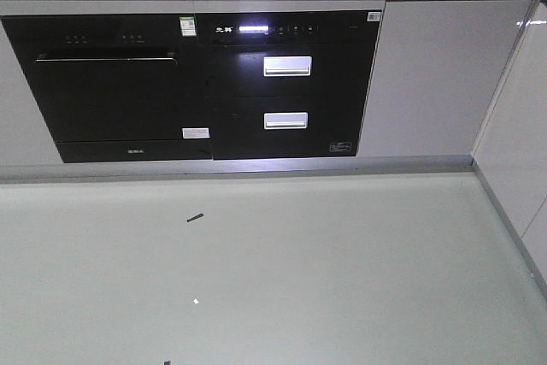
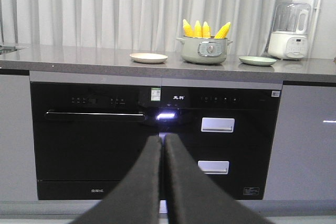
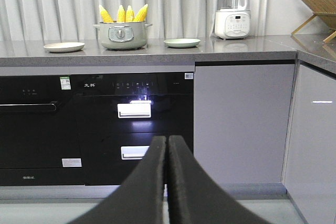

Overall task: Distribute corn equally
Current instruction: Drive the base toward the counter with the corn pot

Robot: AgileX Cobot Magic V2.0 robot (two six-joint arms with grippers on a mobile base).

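Corn (image 2: 198,28): four yellow cobs stand on end in a pot (image 2: 205,51), long axes near vertical, paler tapered tips up. The leftmost cob tilts slightly left, the two middle ones are close to upright, and the rightmost leans out to the right over the rim. Their lower ends are hidden inside the pot.

Pot: grey-green, two side handles, a round dial on its front. It stands at the middle of the counter (image 2: 79,56), between the two plates.

Cream plate (image 2: 148,57): lies flat on the counter, just left of the pot and apart from it.

Green plate (image 2: 257,61): lies flat on the counter to the right of the pot.

White blender (image 2: 287,30): stands with its clear jug farther right.

Wooden rack (image 3: 315,9): on the side counter, at the far right.

Counter: grey stone, with pale pleated curtains behind it. Below it are black built-in appliances, the right one with two silver-handled drawers, flanked by glossy white cabinet doors. The floor is pale grey.

Left gripper (image 2: 163,139): dark fingers pressed together, holding nothing, low in front of the appliances.

Right gripper (image 3: 167,139): fingers likewise pressed together with nothing between them, low and well apart from the corn.
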